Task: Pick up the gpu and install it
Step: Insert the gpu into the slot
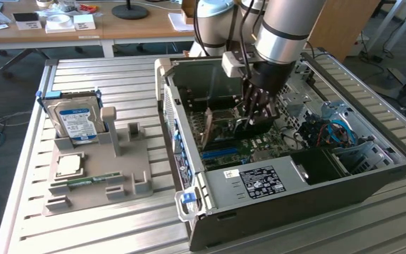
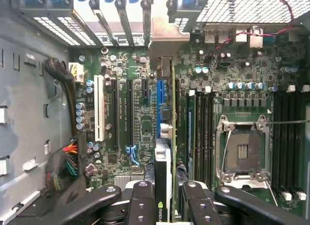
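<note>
The gpu (image 2: pixel 167 113) shows edge-on in the wrist view as a slim strip. It runs from its metal bracket at the case's rear slots down between my fingers, over the motherboard (image 2: pixel 131 89) beside the blue slot. My gripper (image 2: pixel 167 198) is shut on the gpu, with a black finger on each side of the card. In the exterior view my gripper (image 1: pixel 256 114) reaches down inside the open computer case (image 1: pixel 295 182). There the gpu (image 1: pixel 217 129) stands upright on edge just above the board.
The empty processor socket (image 2: pixel 242 152) and the memory slots lie beside the card. Outside the case, on the exterior view's left, a grey holder tray (image 1: pixel 97 174) carries a blue-labelled hard drive (image 1: pixel 76 119), a processor chip (image 1: pixel 69 165) and a green RAM stick (image 1: pixel 83 182). Case walls surround the gripper.
</note>
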`<state>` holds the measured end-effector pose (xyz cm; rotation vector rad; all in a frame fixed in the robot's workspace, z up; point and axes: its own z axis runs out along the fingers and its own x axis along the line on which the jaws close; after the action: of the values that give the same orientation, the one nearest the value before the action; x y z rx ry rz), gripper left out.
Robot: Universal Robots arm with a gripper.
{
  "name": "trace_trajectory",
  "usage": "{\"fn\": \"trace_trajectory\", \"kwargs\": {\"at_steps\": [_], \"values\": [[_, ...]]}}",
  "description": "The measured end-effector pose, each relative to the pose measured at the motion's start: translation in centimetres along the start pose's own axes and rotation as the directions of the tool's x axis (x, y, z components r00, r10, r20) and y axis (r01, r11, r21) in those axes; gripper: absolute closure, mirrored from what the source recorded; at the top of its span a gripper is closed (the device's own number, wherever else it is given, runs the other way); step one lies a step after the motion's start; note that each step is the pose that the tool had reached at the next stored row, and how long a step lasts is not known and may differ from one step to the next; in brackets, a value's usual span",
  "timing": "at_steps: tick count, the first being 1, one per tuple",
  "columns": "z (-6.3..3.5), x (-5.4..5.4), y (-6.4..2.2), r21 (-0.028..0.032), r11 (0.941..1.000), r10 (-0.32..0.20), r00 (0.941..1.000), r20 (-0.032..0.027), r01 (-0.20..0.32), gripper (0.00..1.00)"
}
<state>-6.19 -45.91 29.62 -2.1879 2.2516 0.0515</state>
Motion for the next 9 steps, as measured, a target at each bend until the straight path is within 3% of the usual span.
{"fn": "trace_trajectory", "kwargs": {"at_steps": [9], "values": [[0.85,0.24,0.52,0.0000,1.0000,-0.001,1.0000,-0.0001,0.001,0.74]]}}
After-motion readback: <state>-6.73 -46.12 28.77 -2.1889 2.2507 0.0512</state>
